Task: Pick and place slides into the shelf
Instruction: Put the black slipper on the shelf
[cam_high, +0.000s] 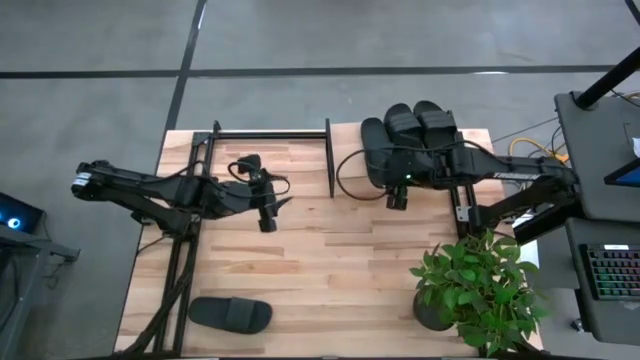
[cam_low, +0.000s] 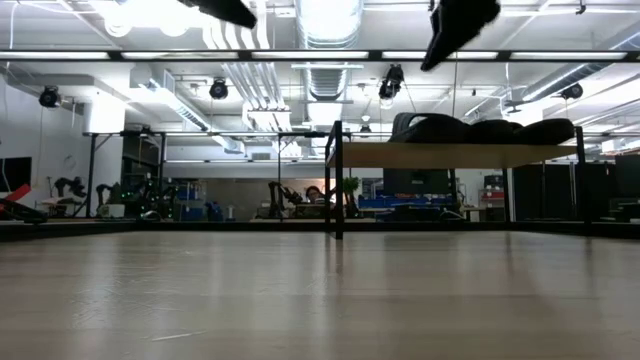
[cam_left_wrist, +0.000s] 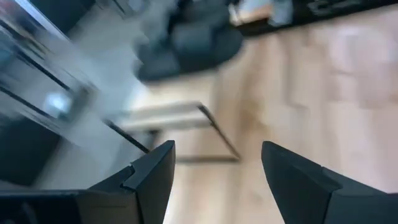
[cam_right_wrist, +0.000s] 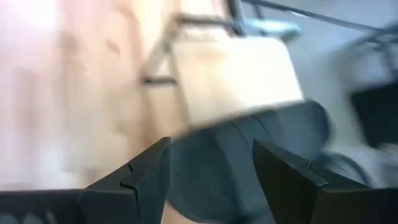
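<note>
**Q:** Slides, where are they lying?

**A:** Three slides (cam_high: 410, 128) are sitting together on the shelf (cam_high: 300, 160), at its right end on the far side of the table (cam_high: 320, 270). A fourth slide (cam_high: 231, 314) is lying alone on the table near its left front corner, well apart from the shelf.

**Q:** What are the arms doing?

**A:** The right gripper (cam_high: 397, 200) is hovering just beside the three slides with its fingers spread and nothing between them. The left gripper (cam_high: 268, 222) is hanging over the open table left of the shelf, fingers wide apart, also holding nothing. A potted plant (cam_high: 480, 290) is standing at the table's right front corner.
</note>
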